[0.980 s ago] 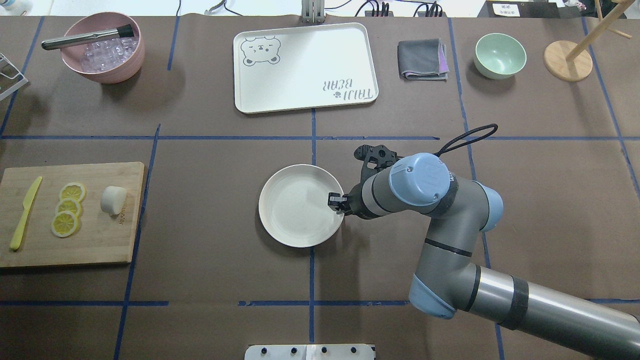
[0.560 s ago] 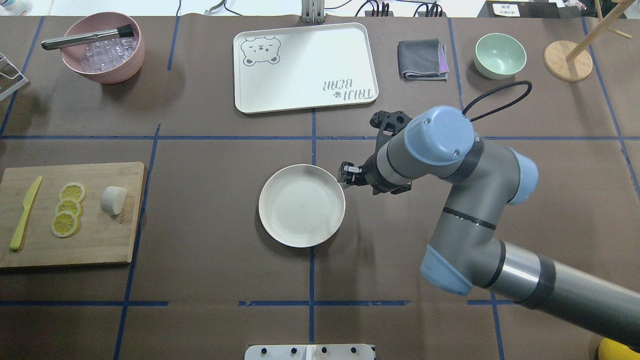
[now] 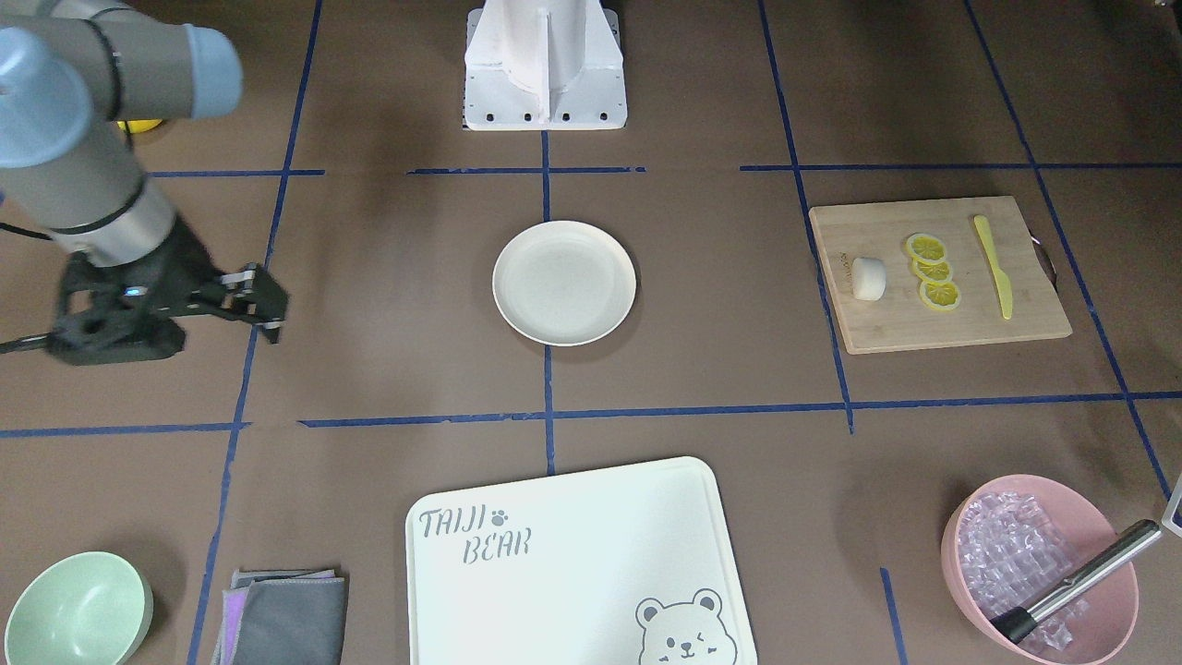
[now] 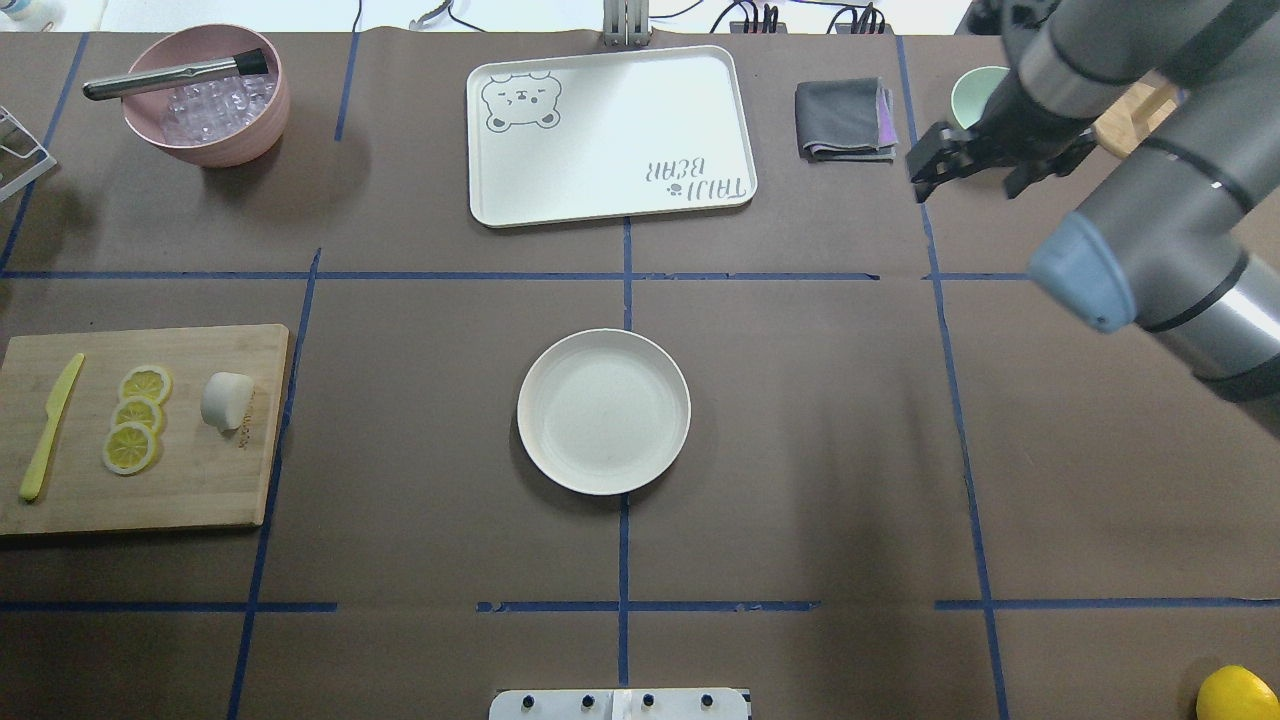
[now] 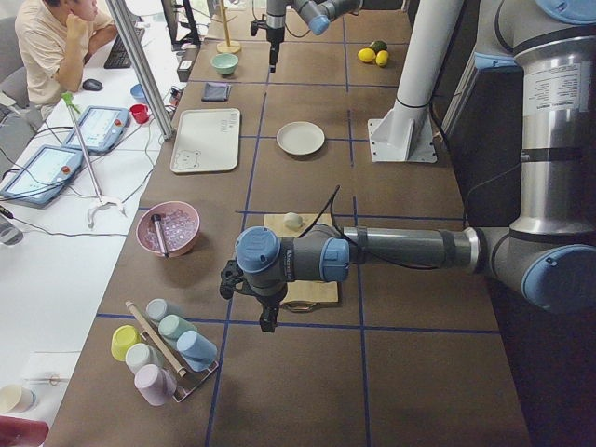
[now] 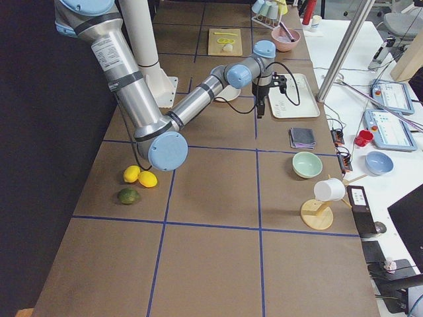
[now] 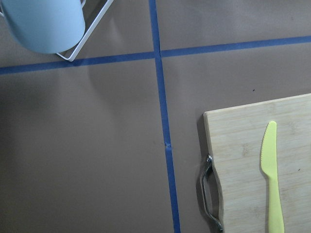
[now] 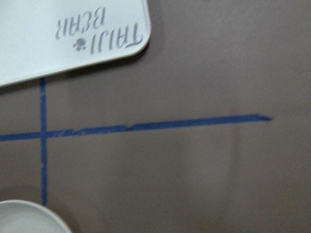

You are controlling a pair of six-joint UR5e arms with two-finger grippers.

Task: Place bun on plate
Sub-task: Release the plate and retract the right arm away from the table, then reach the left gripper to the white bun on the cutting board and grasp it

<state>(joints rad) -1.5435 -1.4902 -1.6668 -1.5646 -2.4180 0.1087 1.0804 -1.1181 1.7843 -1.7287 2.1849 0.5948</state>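
The small white bun [image 4: 227, 400] lies on a wooden cutting board [image 4: 200, 480] at the table's left, beside the lemon slices. The cream plate [image 4: 603, 411] sits bare at the table's centre, with nothing on it. My right gripper [image 4: 920, 178] hovers far right of the plate, near the grey cloth; in the front-facing view this right gripper [image 3: 268, 300] stands open and holds nothing. My left gripper [image 5: 267, 319] shows only in the exterior left view, pointing down by the board's outer end. I cannot tell whether it is open or shut. The left wrist view shows the board's corner [image 7: 243, 165].
Lemon slices [image 4: 140, 415] and a yellow knife [image 4: 50, 428] share the board. At the back stand a pink bowl [image 4: 205, 140] of ice, a bear-printed tray [image 4: 610, 130], a grey cloth [image 4: 845, 120] and a mint bowl [image 4: 965, 95]. A lemon [image 4: 1237, 693] lies near right.
The right arm has drawn back from the plate's right rim, swinging up and away to the far right. The plate and the bun have stayed put.
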